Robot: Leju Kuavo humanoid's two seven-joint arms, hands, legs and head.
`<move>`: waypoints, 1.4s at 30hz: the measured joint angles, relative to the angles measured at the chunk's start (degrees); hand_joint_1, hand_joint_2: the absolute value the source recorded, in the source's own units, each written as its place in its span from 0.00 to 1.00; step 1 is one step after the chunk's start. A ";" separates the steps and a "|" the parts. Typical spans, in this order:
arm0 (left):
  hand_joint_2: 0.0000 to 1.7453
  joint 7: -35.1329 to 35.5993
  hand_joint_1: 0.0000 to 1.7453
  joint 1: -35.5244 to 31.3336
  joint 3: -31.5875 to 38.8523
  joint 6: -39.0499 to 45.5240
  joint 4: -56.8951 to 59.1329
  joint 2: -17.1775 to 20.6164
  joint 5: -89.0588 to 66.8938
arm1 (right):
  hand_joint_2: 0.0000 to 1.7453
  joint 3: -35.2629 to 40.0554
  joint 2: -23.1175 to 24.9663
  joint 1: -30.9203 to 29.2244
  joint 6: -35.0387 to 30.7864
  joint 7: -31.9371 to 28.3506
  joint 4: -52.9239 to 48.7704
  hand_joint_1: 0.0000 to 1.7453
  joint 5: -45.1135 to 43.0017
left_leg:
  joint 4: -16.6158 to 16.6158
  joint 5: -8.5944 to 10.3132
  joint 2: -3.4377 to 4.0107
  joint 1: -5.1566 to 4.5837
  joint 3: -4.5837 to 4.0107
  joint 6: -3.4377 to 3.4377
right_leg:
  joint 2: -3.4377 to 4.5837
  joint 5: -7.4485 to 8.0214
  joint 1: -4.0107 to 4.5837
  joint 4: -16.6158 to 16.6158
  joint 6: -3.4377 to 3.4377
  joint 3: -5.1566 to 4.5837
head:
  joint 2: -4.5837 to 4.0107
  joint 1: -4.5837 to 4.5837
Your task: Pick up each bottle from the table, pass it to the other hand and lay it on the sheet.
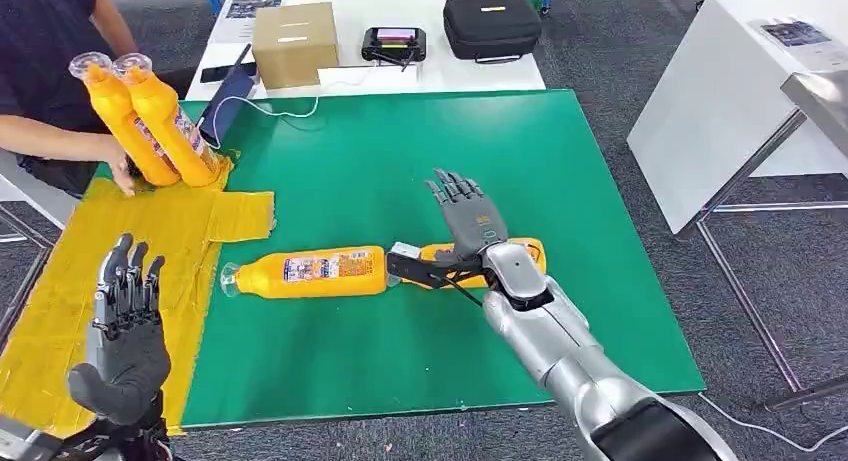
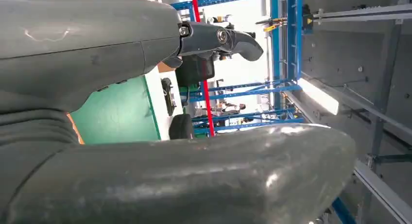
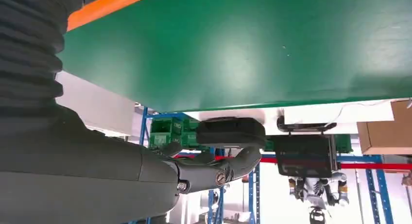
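Under the right robot hand (image 1: 465, 221), poised with fingers spread and nothing gripped, lies an orange bottle (image 1: 500, 253) on the green tabletop (image 1: 400, 161), so the pick-up seems underway: close on it, then pass toward the empty, open-fingered left robot hand (image 1: 128, 311) by the yellow sheet (image 1: 60, 281).

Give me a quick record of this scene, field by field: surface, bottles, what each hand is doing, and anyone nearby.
surface: green mat with a yellow sheet along its left side
bottles lying on mat: two orange bottles, one free, one under the right hand
right hand: open, fingers spread above its bottle, not gripping
left hand: raised over the sheet, open, holding nothing
person: beside two more bottles at the sheet's far end
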 measured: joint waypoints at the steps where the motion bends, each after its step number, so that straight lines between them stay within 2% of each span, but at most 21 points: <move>1: 0.00 0.00 0.00 0.00 0.00 0.00 0.00 0.00 0.00 | 1.00 0.04 0.00 0.00 0.00 0.00 0.00 0.00 0.00 | 0.00 0.00 0.00 0.00 0.00 0.00 | 0.00 0.00 0.00 0.00 0.00 0.00 | 0.00 0.00; 9: 0.00 0.00 0.00 0.00 0.00 0.00 0.00 0.00 0.00 | 1.00 0.11 0.00 0.00 0.00 0.00 0.00 0.00 0.00 | 0.00 0.00 0.00 0.00 0.00 0.00 | 0.00 0.00 0.00 0.00 0.00 0.00 | 0.00 0.02; 10: 0.00 0.21 0.00 -0.02 0.00 -0.45 0.00 -0.04 0.53 | 1.00 0.11 -0.08 0.07 0.32 0.06 0.04 0.00 -0.45 | 0.06 0.00 0.04 0.01 0.18 0.00 | 0.00 -0.02 -0.02 -0.07 -0.01 -0.46 | 0.00 0.02; 11: 0.00 1.16 0.00 0.06 -0.02 -2.26 -0.02 -0.72 3.05 | 1.00 -0.24 -2.52 1.86 2.58 0.59 -0.79 0.00 -2.79 | 0.07 -0.10 0.13 0.02 0.26 0.00 | -0.01 -0.04 -0.03 -0.15 -0.03 -0.72 | 0.00 -0.11; 12: 0.00 1.64 0.00 0.36 -0.41 -4.28 -0.11 -2.17 7.86 | 1.00 -0.61 -7.05 5.92 6.26 -0.16 -7.14 0.00 -8.09 | 0.07 -0.28 -0.37 0.00 0.42 0.14 | -0.52 -0.27 -0.07 -0.28 0.13 -0.22 | 0.00 -0.77; 13: 0.00 1.20 0.00 1.37 -1.10 -4.30 -0.42 -3.48 11.23 | 1.00 -1.36 -12.06 10.99 8.05 -1.89 -13.40 0.00 -12.65 | 0.09 -0.38 -1.22 0.01 0.61 0.36 | -1.34 -0.62 -0.07 -0.32 0.29 0.23 | 0.00 -0.83; 15: 0.00 0.02 0.00 3.34 -3.07 -2.02 -0.85 -5.09 13.40 | 1.00 -5.40 -19.92 18.92 9.39 -5.76 -21.31 0.00 -16.79 | 0.09 -0.43 -2.06 -0.06 0.46 0.42 | -2.18 -0.75 -0.16 -0.40 0.26 0.97 | 0.00 -0.18; 16: 0.00 -0.24 0.00 3.88 -3.81 -1.48 -0.96 -5.22 13.66 | 1.00 -7.18 -22.15 21.81 10.06 -6.56 -23.57 0.00 -16.54 | 0.10 -0.36 -2.05 -0.16 0.11 0.51 | -2.16 -0.61 -0.19 -0.37 0.37 1.25 | 0.00 0.13; 17: 0.00 -0.35 0.00 4.24 -4.58 -0.71 -1.09 -5.20 14.20 | 1.00 -9.36 -24.81 24.29 11.11 -7.34 -27.10 0.00 -15.86 | 0.10 -0.38 -1.79 -0.29 -0.11 0.56 | -1.93 -0.44 -0.30 -0.36 0.57 0.90 | 0.00 0.35; 18: 0.00 -0.46 0.00 4.33 -5.24 -0.55 -1.14 -5.38 14.77 | 1.00 -10.40 -26.14 25.74 11.95 -7.63 -29.73 0.00 -15.45 | 0.10 -0.54 -1.02 -0.33 -0.12 0.51 | -1.12 -0.33 -0.30 -0.36 0.72 0.68 | 0.00 0.22; 24: 0.00 -0.46 0.00 4.30 -5.34 -0.52 -1.14 -5.40 14.80 | 1.00 -10.47 -26.25 26.17 12.05 -7.65 -30.06 0.00 -15.41 | 0.10 -0.57 -0.75 -0.36 -0.06 0.50 | -0.88 -0.32 -0.31 -0.36 0.71 0.66 | 0.00 0.24; 25: 0.00 -0.48 0.00 4.28 -5.75 -0.50 -1.31 -5.44 15.02 | 0.00 -10.84 -27.00 26.85 12.55 -7.65 -31.74 0.00 -14.99 | 0.10 -0.69 -0.38 -0.37 0.08 0.56 | -0.52 -0.31 -0.33 -0.38 0.69 0.62 | 0.00 0.26; 27: 0.00 -0.55 0.00 4.32 -6.71 -0.52 -1.79 -5.66 15.43 | 0.00 -11.61 -28.77 29.07 12.74 -7.39 -36.31 0.00 -14.08 | 0.09 -0.75 -0.06 -0.34 0.32 0.55 | -0.25 -0.36 -0.34 -0.38 0.65 0.57 | 0.00 0.24; 29: 0.00 -0.61 0.00 5.04 -7.10 -0.85 -2.36 -6.10 15.56 | 0.00 -13.09 -28.98 31.92 9.13 -7.83 -41.01 0.00 -15.46 | 0.08 -0.71 -0.08 -0.27 0.35 0.52 | -0.25 -0.40 -0.30 -0.36 0.63 0.62 | 0.00 0.24; 30: 0.00 -0.79 0.00 5.18 -7.17 -0.83 -2.56 -6.25 15.36 | 1.00 -13.64 -28.65 33.02 7.73 -8.30 -42.73 0.00 -16.02 | 0.08 -0.71 -0.09 -0.27 0.34 0.52 | -0.25 -0.40 -0.30 -0.35 0.63 0.62 | 0.00 0.24; 35: 0.00 -1.01 0.00 5.80 -7.65 -0.68 -3.26 -6.49 14.90 | 1.00 -15.01 -28.06 36.27 6.27 -8.94 -48.32 0.00 -16.55 | 0.07 -0.71 -0.08 -0.29 0.34 0.53 | -0.25 -0.39 -0.34 -0.35 0.63 0.63 | 0.00 0.26; 42: 0.00 -0.63 0.00 5.73 -7.93 -0.85 -3.30 -6.49 15.10 | 1.00 -15.15 -27.85 35.62 9.34 -8.33 -49.20 0.00 -15.32 | 0.07 -0.69 -0.08 -0.32 0.35 0.56 | -0.24 -0.37 -0.35 -0.35 0.65 0.68 | 0.00 0.24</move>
